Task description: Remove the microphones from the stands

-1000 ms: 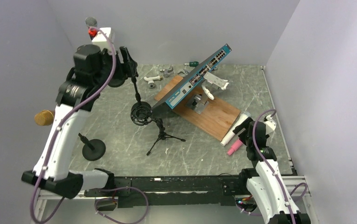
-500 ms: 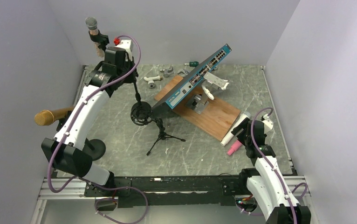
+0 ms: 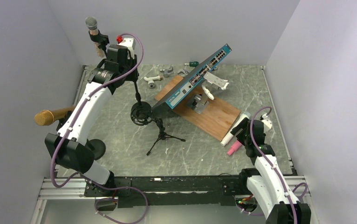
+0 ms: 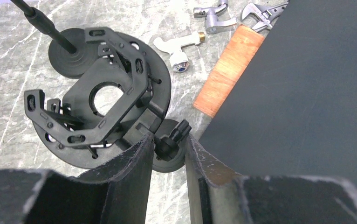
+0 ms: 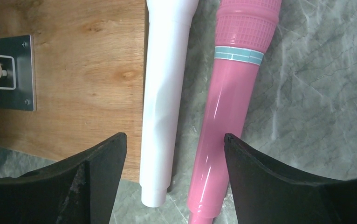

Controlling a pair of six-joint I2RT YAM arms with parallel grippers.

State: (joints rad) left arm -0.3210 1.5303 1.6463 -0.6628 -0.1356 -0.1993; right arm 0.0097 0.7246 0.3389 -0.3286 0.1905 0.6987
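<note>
Looking down from overhead, the left arm is stretched right out to the far-left corner of the table (image 3: 200,154). That is where the grey-headed microphone (image 3: 91,22) stands, upright and head up, seated in the black clip of its stand (image 3: 102,42) close to the back wall. The arm's wrist sits just right of that clip, and from up here I cannot tell whether anything touches. Over to the wrist camera: the left gripper (image 4: 168,139) points down at the table, fingers drawn close with only a narrow slot between them and nothing pinched in it. The microphone is out of that view. Past the fingertips shows the black shock mount (image 4: 92,77) close by, with a round stand base (image 4: 72,58) and its thin pole at the upper left. On the other side, the right gripper (image 5: 172,140) hangs low near the right edge, fingers spread wide and empty. A white cylinder (image 5: 165,93) and a pink microphone (image 5: 228,107) lie side by side beneath the gap, the cylinder running along the edge of the wooden board (image 5: 74,70). A gold-headed microphone (image 3: 44,117) sits tilted on another stand at the left, and a blue network switch (image 3: 195,77) leans above the board.
</note>
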